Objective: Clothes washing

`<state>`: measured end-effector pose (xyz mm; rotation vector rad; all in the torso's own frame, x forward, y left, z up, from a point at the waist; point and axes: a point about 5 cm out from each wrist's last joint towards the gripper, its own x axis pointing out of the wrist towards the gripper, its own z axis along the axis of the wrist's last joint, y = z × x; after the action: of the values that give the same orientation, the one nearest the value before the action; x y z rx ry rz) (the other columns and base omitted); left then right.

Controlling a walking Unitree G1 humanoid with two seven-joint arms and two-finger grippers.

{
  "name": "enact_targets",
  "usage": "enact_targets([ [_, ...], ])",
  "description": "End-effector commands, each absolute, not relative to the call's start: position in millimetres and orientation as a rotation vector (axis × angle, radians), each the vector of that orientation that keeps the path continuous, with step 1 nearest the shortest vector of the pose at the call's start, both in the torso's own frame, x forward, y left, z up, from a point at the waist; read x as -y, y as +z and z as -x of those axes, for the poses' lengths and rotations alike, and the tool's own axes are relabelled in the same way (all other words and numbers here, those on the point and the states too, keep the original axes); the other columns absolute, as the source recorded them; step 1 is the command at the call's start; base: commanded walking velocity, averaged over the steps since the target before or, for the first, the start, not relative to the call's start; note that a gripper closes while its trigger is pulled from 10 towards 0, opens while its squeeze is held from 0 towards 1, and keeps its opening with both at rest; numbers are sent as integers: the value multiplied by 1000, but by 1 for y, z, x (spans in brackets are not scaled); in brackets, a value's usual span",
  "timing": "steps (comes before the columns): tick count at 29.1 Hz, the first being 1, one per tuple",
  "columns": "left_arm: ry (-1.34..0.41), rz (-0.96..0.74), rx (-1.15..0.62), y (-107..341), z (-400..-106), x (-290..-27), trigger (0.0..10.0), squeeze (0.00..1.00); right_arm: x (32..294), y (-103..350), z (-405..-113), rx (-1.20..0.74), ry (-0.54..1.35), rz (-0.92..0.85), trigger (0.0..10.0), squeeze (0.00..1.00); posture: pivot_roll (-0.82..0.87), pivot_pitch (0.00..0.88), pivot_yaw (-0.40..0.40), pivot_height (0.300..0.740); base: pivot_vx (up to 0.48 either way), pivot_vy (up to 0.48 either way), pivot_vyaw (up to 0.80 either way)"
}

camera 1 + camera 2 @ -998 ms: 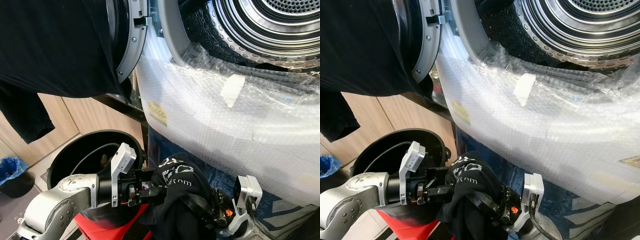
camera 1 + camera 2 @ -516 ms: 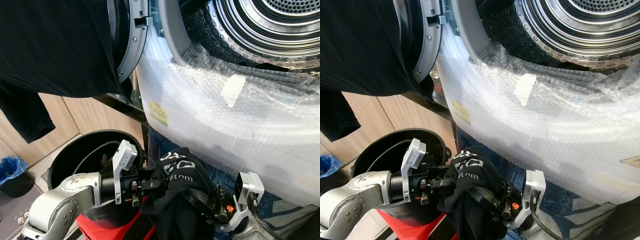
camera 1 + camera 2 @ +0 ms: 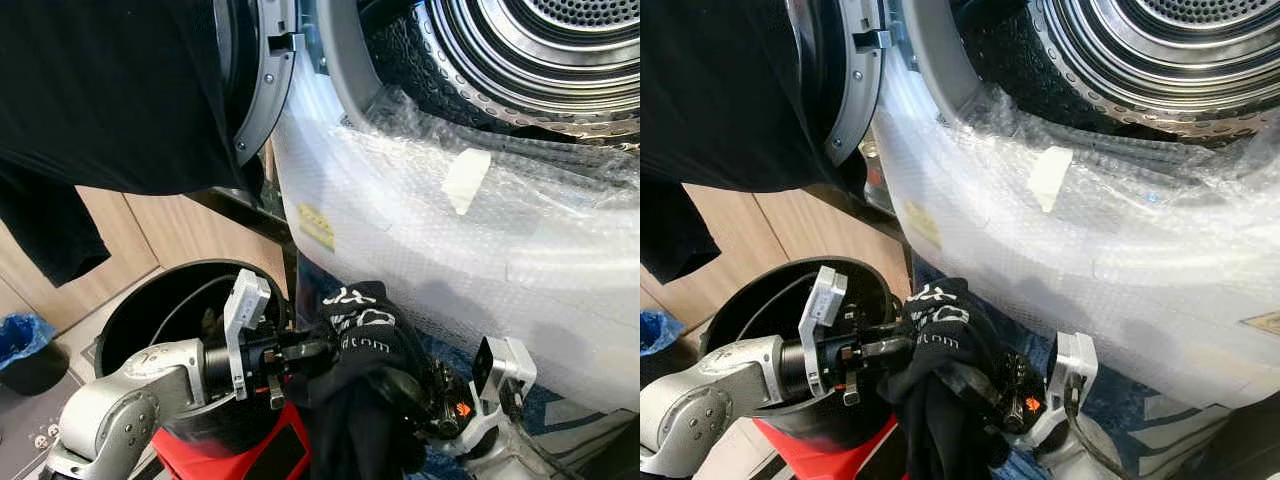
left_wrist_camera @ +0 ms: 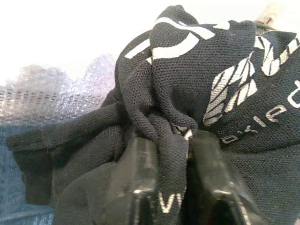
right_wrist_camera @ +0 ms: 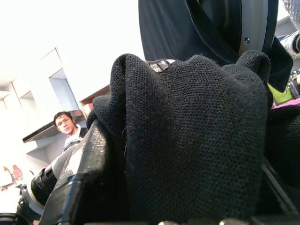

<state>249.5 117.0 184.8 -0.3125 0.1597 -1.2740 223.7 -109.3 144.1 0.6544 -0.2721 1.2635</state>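
At the far left a blue-lined bin [image 3: 22, 340] stands on the floor by the wooden cabinet fronts [image 3: 190, 235], and a dark garment [image 3: 110, 90] hangs over the open washer door [image 3: 262, 80]. Below it the round black laundry basket [image 3: 150, 310] sits on a red base, with the left arm reaching across its rim. The left end effector [image 3: 300, 352] is closed on a fold of the black printed shirt [image 3: 365, 340]; in the left wrist view its two black fingers [image 4: 138, 173] pinch a bunched ridge of the knit fabric between them. The shirt is held up in the air, bundled, just in front of the machine's bubble-wrapped front panel [image 3: 450, 250] and below the steel drum [image 3: 540, 50], its lower part hanging down between the arms. From the right, the right end effector [image 3: 425, 390] also clamps the bundle, its fingers [image 5: 84, 173] pressed against the cloth. In the right wrist view a person [image 5: 65, 124] shows in the background.
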Motion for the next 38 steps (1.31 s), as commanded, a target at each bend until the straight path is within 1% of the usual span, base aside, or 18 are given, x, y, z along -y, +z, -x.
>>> enact_targets([
  [1, -1314, 314, -118, 195, -247, -112, 0, 0, 100, 150, -223, 281, 1301, -651, 10000, 0, 143, 102, 81, 740, 0, 0, 0],
  [3, -1309, 328, -102, 198, -247, -114, 0, 0, 100, 148, -226, 262, 1281, -637, 10000, 0, 149, 110, 81, 740, 0, 0, 0],
  [4, -1311, 334, -94, 200, -245, -115, 0, 0, 100, 147, -227, 258, 1274, -647, 10000, 573, 152, 111, 80, 740, 0, 0, 0],
  [6, -1308, 338, -91, 201, -245, -117, 0, 0, 100, 147, -227, 254, 1272, -655, 10000, 573, 152, 111, 80, 740, 0, 0, 0],
  [7, -1295, 350, -82, 203, -245, -118, 0, 0, 101, 147, -228, 254, 1268, -658, 10000, 1000, 152, 111, 80, 740, 0, 0, 0],
  [13, -1270, 366, -44, 210, -247, -124, 0, 0, 106, 146, -232, 259, 1233, -632, 10000, 1000, 158, 118, 79, 740, 0, 0, 0],
  [16, -1253, 398, -3, 218, -248, -129, 0, 0, 113, 137, -234, 219, 1202, -591, 10000, 1000, 161, 119, 76, 740, 0, 0, 0],
  [20, -1240, 415, 27, 225, -250, -134, 0, 0, 122, 132, -238, 209, 1148, -576, 10000, 1000, 163, 118, 76, 740, 0, 0, 0],
  [23, -1215, 454, 90, 235, -254, -140, 0, 0, 131, 126, -243, 188, 1075, -567, 10000, 1000, 160, 120, 74, 740, 0, 0, 0],
  [25, -1210, 457, 97, 237, -255, -141, 0, 0, 132, 125, -244, 185, 1069, -565, 10000, 1000, 160, 120, 74, 740, 0, 0, 0],
  [30, -1151, 506, 258, 268, -262, -155, 0, 0, 134, 118, -244, 165, 1053, -566, 10000, 1000, 165, 122, 73, 740, 0, 0, 0],
  [34, -1151, 512, 315, 285, -262, -160, 0, 0, 135, 109, -247, 135, 1006, -561, 10000, 1000, 165, 122, 73, 740, 0, 0, 0],
  [36, -1159, 483, 314, 289, -261, -160, 0, 0, 138, 96, -253, 79, 929, -510, 10000, 1000, 165, 122, 73, 740, 0, 0, 0],
  [37, -1150, 480, 317, 291, -261, -161, 0, 0, 141, 86, -255, 28, 879, -451, 10000, 1000, 165, 122, 73, 740, 0, 0, 0],
  [38, -1150, 480, 317, 291, -261, -161, 0, 0, 141, 86, -255, 28, 879, -451, 10000, 1000, 165, 122, 73, 740, 0, 0, 0],
])
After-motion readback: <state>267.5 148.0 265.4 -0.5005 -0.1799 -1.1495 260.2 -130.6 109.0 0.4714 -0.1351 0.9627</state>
